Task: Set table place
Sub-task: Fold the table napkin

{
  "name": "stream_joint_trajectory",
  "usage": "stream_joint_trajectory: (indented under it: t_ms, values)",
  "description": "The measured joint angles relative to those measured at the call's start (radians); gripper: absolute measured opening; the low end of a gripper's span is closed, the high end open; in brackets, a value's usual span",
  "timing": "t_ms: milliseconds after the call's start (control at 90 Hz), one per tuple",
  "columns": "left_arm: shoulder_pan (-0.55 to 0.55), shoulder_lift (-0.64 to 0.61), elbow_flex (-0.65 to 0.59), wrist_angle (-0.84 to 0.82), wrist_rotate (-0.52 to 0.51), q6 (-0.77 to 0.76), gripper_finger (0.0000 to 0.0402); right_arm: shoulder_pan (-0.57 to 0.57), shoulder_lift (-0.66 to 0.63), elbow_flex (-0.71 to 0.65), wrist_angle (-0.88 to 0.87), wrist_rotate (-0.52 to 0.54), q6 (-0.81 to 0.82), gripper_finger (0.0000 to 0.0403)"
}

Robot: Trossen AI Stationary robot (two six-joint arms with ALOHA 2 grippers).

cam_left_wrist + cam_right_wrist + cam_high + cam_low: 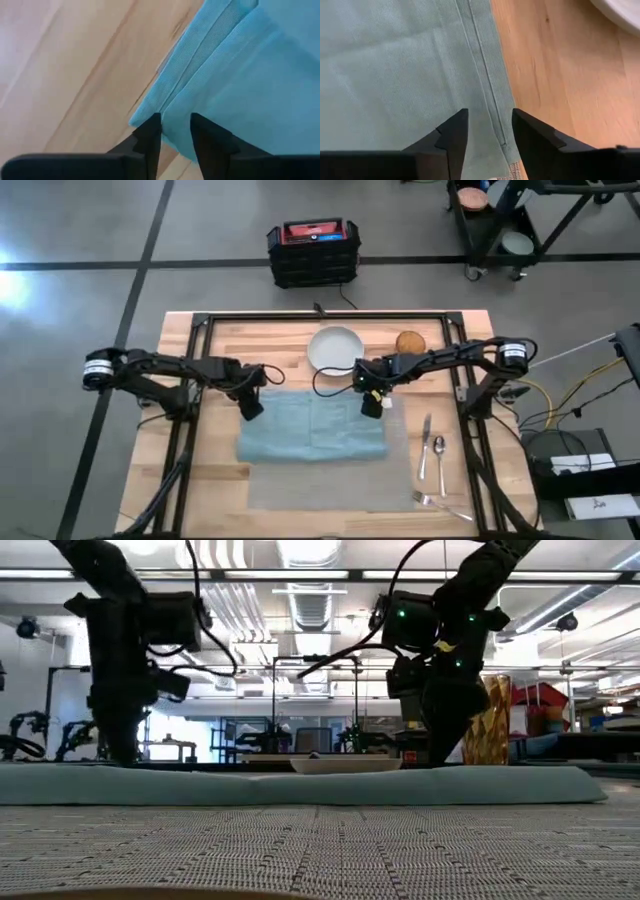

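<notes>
High view — both hands, left (pixel 251 408) and right (pixel 372 406), open over napkin (pixel 312 430) corners.

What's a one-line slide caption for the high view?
Both grippers, left and right, open over far corners of the teal cloth napkin on the grey woven placemat.

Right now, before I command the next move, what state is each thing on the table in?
Teal napkin: folded, flat, overlapping the placemat's far part.
Grey placemat: flat on the table.
Plate: empty, beyond the napkin.
Knife, spoon, fork: loose at the placemat's right edge.
Left gripper: open over the napkin's far left corner.
Right gripper: open over its far right corner.
</notes>
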State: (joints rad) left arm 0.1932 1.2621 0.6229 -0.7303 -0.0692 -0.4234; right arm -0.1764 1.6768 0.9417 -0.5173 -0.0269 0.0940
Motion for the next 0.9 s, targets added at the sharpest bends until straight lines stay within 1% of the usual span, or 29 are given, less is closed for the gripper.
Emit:
stream_joint_trajectory:
  t_ms: [244,656,900]
  values:
    - [0.000,0.000,-0.010,-0.006,0.000,-0.001,0.0078,0.000,0.000,0.000,-0.001,0.000,0.000,0.0128]
    - [0.000,0.005,-0.027,-0.004,0.001,-0.003,0.0078,0.000,0.000,0.000,-0.001,0.000,0.001,0.0152]
    - [0.000,0.026,-0.033,-0.003,0.001,-0.001,0.0077,0.000,0.000,0.000,-0.001,0.000,0.000,0.0158]
